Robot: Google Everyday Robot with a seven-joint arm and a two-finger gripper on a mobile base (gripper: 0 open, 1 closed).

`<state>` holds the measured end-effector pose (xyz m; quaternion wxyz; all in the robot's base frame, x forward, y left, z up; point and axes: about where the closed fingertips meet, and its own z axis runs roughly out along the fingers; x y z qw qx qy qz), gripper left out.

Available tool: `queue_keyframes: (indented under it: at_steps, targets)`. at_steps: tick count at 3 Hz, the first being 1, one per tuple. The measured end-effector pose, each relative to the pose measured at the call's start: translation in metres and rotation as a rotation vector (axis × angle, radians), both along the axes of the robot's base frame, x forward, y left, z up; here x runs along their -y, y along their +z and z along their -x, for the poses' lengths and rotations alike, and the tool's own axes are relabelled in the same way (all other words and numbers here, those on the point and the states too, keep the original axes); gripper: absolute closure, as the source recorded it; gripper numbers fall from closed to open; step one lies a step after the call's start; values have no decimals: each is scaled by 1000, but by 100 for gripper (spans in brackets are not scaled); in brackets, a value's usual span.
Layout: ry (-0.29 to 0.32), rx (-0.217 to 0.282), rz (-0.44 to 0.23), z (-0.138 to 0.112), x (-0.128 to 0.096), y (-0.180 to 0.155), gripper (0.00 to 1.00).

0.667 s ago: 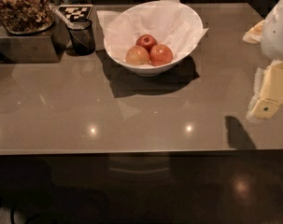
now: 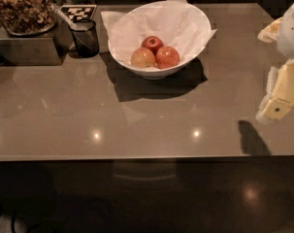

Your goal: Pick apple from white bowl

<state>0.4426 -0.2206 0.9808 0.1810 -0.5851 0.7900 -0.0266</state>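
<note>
While the gripper (image 2: 277, 101) hangs at the right edge of view, above the table (image 2: 137, 115) and well apart from the white bowl (image 2: 197, 18), nothing is grasped yet; it is spread wide. Its shadow falls on the tabletop just beside it. The apple (image 2: 168, 57), orange-red, sits low in the bowl on the crumpled paper lining (image 2: 180, 25), front right of the cluster, touching a pale yellow-pink apple (image 2: 143, 58) on its left, with a dark red apple (image 2: 152, 43) behind. All three rest at the bottom, likely because the flaring sides funnel them together. Judgement: reach not begun; the tight cluster probably favours a top-down approach. A black mesh cup (image 2: 85, 37) stands left of the bowl.
</note>
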Motion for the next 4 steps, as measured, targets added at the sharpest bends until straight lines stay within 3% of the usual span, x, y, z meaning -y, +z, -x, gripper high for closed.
queue_keyframes:
  at_steps: [1,2,3,4]
  targets:
    - [-40,70,-110,-25,8,14,0]
    - [-17,143,-260,-65,6,31,0]
    - [48,171,-364,-111,-8,43,0]
    - [50,203,-376,-118,-6,56,0]
